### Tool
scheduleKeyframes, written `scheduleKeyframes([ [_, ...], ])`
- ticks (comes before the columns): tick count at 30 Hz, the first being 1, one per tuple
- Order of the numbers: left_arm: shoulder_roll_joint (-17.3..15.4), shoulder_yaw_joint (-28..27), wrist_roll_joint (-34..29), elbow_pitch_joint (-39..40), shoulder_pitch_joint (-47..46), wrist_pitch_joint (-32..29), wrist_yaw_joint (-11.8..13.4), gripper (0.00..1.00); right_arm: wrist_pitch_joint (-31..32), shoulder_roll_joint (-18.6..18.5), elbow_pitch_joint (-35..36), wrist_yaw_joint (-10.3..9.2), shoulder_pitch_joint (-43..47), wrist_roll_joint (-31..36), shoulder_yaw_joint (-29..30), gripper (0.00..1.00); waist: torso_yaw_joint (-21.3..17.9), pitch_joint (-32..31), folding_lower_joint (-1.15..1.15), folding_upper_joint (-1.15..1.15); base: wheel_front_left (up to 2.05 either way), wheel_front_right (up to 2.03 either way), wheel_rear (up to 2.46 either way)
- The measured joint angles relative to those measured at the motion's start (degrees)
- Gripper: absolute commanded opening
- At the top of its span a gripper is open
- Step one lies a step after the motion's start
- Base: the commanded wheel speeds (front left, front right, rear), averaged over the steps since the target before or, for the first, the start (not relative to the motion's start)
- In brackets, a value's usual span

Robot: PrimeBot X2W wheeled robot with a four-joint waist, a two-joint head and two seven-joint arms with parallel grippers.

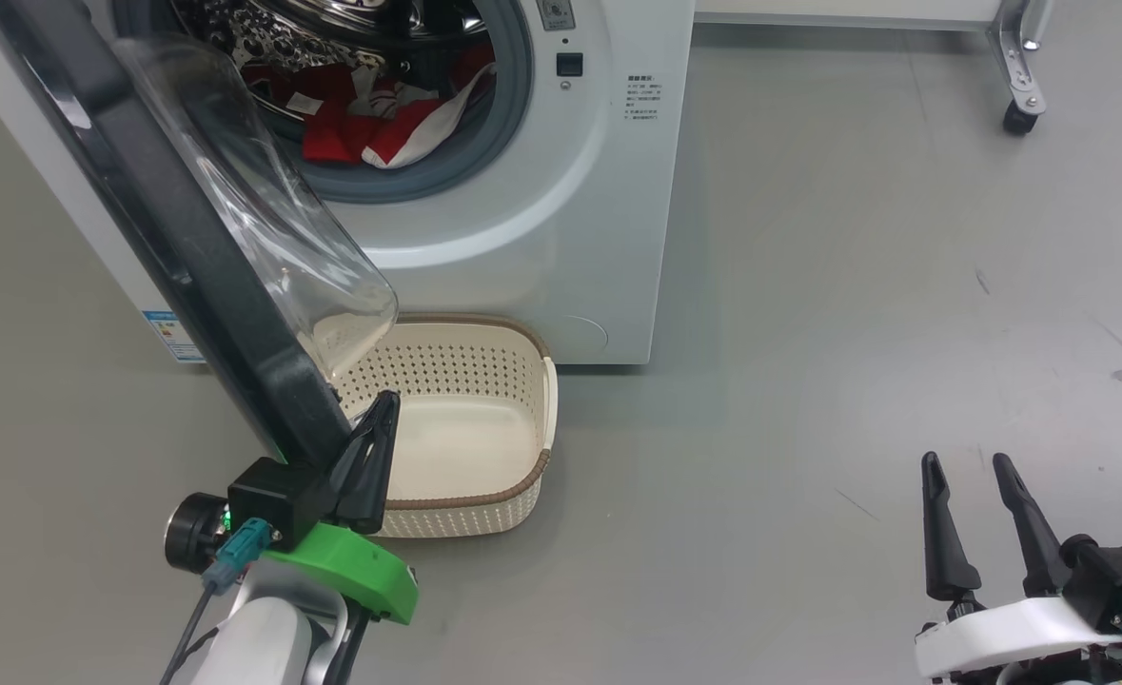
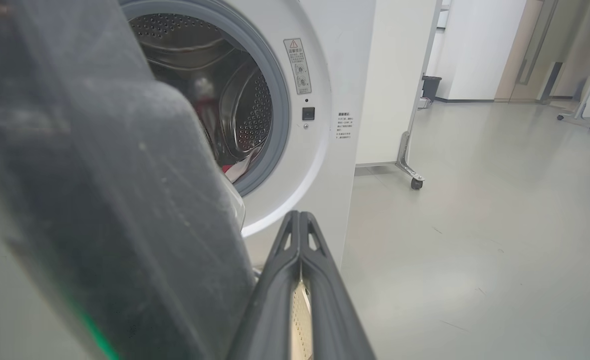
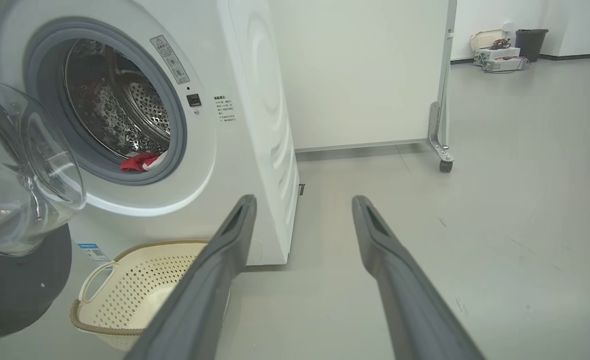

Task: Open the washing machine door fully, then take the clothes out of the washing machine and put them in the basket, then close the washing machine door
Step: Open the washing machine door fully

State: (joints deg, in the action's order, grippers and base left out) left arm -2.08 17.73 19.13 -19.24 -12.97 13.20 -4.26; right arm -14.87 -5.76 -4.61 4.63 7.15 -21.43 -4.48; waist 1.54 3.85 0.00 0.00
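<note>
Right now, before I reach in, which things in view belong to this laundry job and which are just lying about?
Job: washing machine door, open; clothes inside the washing machine; basket, empty.
Lying about: wheeled partition; dark bin in the background.

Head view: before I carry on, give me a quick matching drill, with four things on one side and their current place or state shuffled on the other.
Things:
1. washing machine door
2. clothes
3. basket
4. castor

Places or states:
a. empty, on the floor in front of the machine
b. inside the drum, spilling onto the grey gasket
c. far back on the floor, off to the robot's right
d. swung open, to the left of the drum opening

Pairs: 1-d, 2-b, 3-a, 4-c.
</note>
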Motion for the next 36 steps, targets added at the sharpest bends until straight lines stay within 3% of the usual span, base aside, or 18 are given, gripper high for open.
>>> scheduleKeyframes([
  [17, 0.8, 0.9, 1.0, -2.5, -0.9, 1.0, -0.1, 0.0, 0.0, 0.0, -0.2, 0.83, 0.0, 1.0, 0.5, 1.0, 6.8, 0.0, 0.0, 0.0, 0.0, 0.0, 0.0],
  [36, -0.2, -5.5, 2.6, -2.9, -0.8, 1.5, 2.0, 0.0, 0.0, 0.2, -0.3, 1.35, 0.0, 1.9, -0.2, 1.0, 12.8, 1.2, 0.0, 0.0, 0.0, 0.0, 0.0],
])
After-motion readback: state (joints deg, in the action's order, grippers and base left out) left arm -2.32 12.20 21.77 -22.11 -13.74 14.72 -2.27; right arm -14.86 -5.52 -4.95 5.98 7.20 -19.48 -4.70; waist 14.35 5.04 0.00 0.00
